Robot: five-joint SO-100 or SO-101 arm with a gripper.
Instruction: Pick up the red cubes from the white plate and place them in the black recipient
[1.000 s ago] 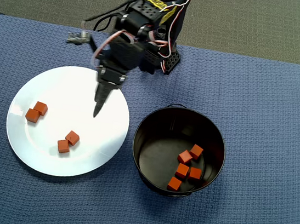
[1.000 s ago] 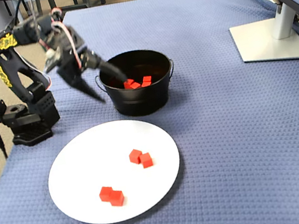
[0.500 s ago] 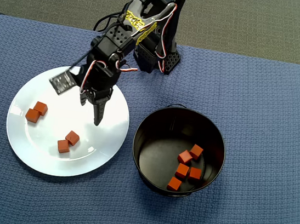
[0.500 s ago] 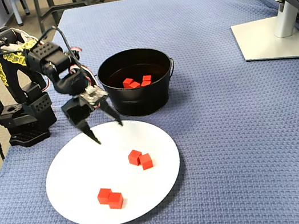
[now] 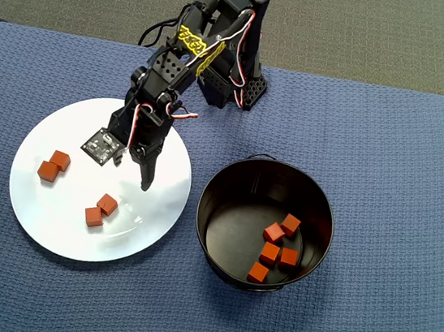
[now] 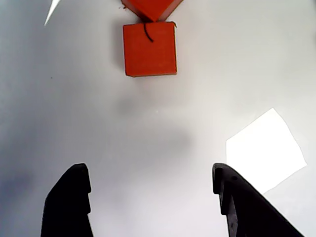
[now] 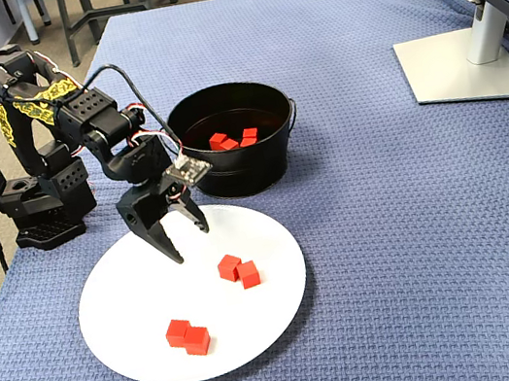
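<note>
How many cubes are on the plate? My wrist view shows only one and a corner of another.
Observer: Four. The pair ahead of the claw, and a second pair nearer the rim of the plate.
Operator: How many are in the pot?
Observer: Five cubes lie on the bottom of the pot.
Operator: Where is the pot from the plate?
Observer: In the overhead view it stands right of the plate, with a narrow gap of cloth between them.
</note>
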